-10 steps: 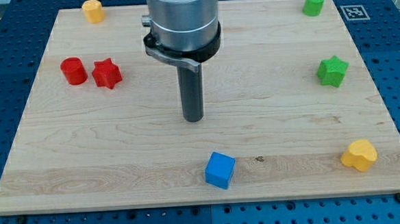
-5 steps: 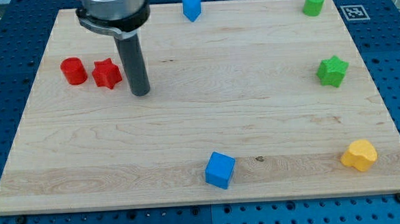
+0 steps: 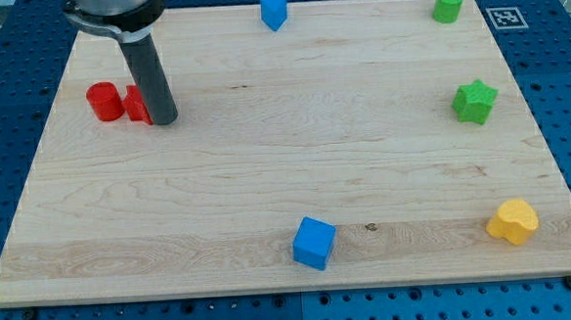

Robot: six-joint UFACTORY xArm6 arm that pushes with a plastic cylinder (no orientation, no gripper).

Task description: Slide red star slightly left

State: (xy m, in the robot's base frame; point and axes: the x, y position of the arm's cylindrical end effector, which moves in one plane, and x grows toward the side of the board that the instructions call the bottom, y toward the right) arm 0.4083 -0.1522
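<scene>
The red star (image 3: 136,105) lies at the view's upper left of the wooden board (image 3: 267,181), mostly hidden behind my rod. It touches or nearly touches the red cylinder (image 3: 103,101) on its left. My tip (image 3: 163,120) rests on the board against the star's right side.
A blue block (image 3: 274,12) sits at the top edge. A green cylinder (image 3: 447,5) is at the top right, a green star (image 3: 474,101) at the right, a yellow block (image 3: 513,222) at the bottom right and a blue cube (image 3: 314,243) at the bottom middle.
My rod has moved from the board's middle to the left, up against the red star. The star has shifted slightly left towards the red cylinder. The arm now covers the yellow block at top left.
</scene>
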